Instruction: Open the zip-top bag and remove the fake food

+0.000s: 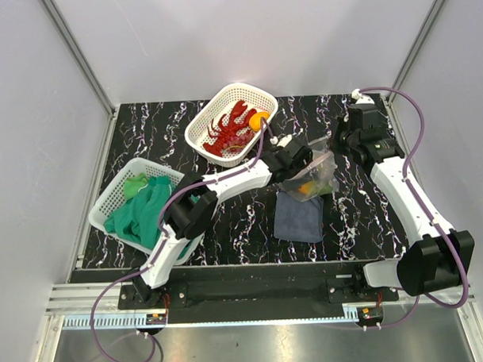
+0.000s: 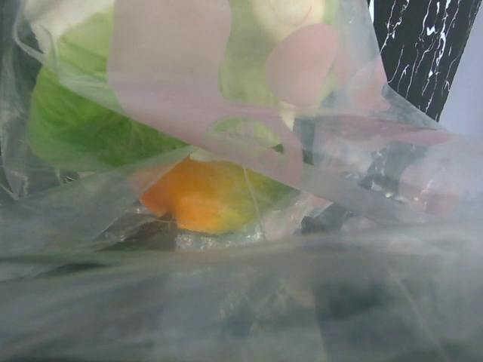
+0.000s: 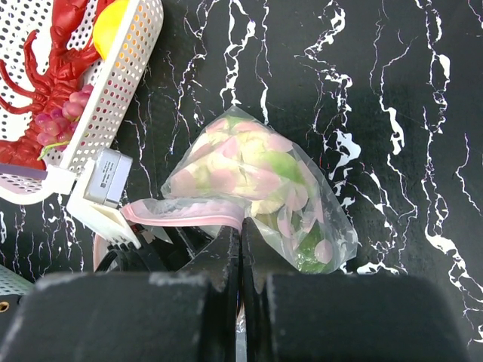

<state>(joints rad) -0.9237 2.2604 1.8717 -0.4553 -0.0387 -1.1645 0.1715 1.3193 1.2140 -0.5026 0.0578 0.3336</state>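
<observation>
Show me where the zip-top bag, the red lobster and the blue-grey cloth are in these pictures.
zip-top bag [image 3: 256, 177]: right wrist view, on its bulging clear middle.
red lobster [image 1: 229, 132]: top external view, on its body.
blue-grey cloth [image 1: 300, 219]: top external view, on its flat centre.

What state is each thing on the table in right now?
zip-top bag, gripped, green and orange pieces still inside
right pincer, shut on the bag's zip edge
left pincer, at the bag, opening hidden
lobster, lying in the far basket
green cloth, bunched in the left basket
blue-grey cloth, folded flat
</observation>
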